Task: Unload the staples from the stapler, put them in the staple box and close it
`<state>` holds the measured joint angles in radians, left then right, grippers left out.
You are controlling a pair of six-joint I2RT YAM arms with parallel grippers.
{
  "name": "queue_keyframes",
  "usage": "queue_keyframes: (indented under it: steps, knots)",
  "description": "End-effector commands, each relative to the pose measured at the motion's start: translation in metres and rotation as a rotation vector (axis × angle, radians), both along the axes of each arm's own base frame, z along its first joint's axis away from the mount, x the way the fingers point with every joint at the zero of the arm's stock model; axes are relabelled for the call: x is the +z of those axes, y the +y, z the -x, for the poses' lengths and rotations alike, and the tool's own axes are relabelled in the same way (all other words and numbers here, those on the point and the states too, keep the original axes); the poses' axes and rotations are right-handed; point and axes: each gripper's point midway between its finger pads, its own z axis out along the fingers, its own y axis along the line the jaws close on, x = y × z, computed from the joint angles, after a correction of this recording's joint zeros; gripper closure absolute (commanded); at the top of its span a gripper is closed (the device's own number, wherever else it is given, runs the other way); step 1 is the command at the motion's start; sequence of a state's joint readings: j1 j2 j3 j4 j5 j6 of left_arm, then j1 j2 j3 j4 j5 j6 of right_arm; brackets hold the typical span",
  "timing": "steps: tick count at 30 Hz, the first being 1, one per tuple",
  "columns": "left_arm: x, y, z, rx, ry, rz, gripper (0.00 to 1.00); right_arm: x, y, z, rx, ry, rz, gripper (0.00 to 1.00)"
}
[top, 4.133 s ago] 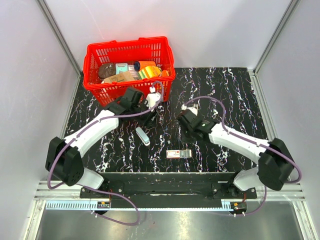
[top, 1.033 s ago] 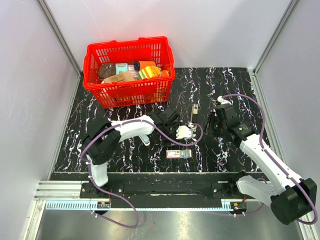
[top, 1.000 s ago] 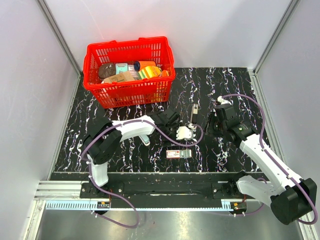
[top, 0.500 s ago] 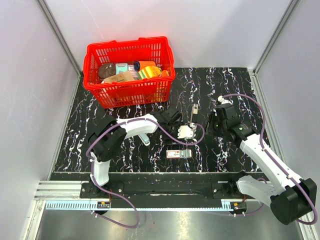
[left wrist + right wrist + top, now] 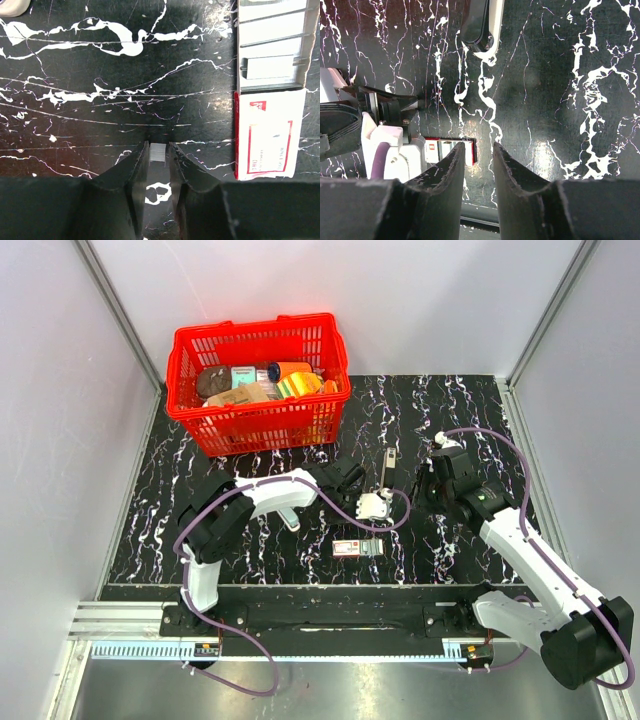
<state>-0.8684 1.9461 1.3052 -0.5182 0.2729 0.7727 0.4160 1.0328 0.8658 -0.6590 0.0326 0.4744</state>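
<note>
The slim black stapler lies on the dark marbled table between the two arms; its black end shows at the top of the right wrist view. My left gripper is shut on a short grey strip of staples just above the table, left of the red-and-white staple box. In the top view the left gripper is above that box. My right gripper is open and empty, right of the stapler.
The box's open tray holds rows of staples. A pale blue-and-white oblong lies by the left forearm. A red basket full of items stands at the back left. The left gripper's body shows in the right wrist view.
Since four seconds ago the left arm has swung from the basket to the table's middle and the right arm has drawn back right. Over the last second little has moved.
</note>
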Motion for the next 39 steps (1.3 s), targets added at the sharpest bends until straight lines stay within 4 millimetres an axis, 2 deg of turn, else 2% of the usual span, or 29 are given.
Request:
queue_keyframes:
  steps: [1, 12, 17, 18, 22, 26, 28, 31, 35, 36, 39]
  knots:
    - [-0.010, 0.005, -0.002, 0.015, 0.004, -0.043, 0.74, 0.025, 0.004, -0.010, 0.008, -0.073, -0.037, 0.66]
    - [-0.011, 0.002, -0.004, 0.044, 0.017, -0.037, 0.94, 0.031, 0.002, -0.010, 0.000, -0.084, -0.040, 0.67]
    - [0.007, 0.001, -0.015, 0.107, 0.017, 0.001, 1.00, 0.042, -0.002, -0.012, -0.014, -0.113, -0.034, 0.64]
    - [0.018, 0.001, -0.020, 0.131, 0.027, 0.026, 1.00, 0.046, -0.004, -0.013, -0.025, -0.127, -0.028, 0.62]
    - [0.082, 0.003, -0.047, 0.253, 0.067, 0.184, 1.00, 0.070, -0.007, -0.018, -0.045, -0.198, -0.043, 0.60]
    - [0.171, 0.009, -0.060, 0.359, 0.177, 0.450, 1.00, 0.098, 0.001, -0.022, -0.031, -0.287, -0.120, 0.51]
    - [0.212, 0.015, -0.059, 0.379, 0.251, 0.571, 1.00, 0.112, 0.009, -0.023, -0.010, -0.330, -0.175, 0.50]
    - [0.265, 0.025, -0.053, 0.398, 0.400, 0.756, 1.00, 0.137, 0.032, -0.022, 0.077, -0.396, -0.296, 0.47]
    - [0.317, 0.037, -0.045, 0.420, 0.643, 0.984, 0.99, 0.175, 0.061, -0.016, 0.213, -0.488, -0.462, 0.44]
    - [0.339, 0.039, -0.044, 0.371, 0.644, 1.073, 0.98, 0.186, 0.069, -0.014, 0.253, -0.514, -0.505, 0.44]
    - [0.364, 0.043, -0.028, 0.350, 0.808, 1.194, 0.96, 0.212, 0.090, -0.006, 0.369, -0.564, -0.637, 0.44]
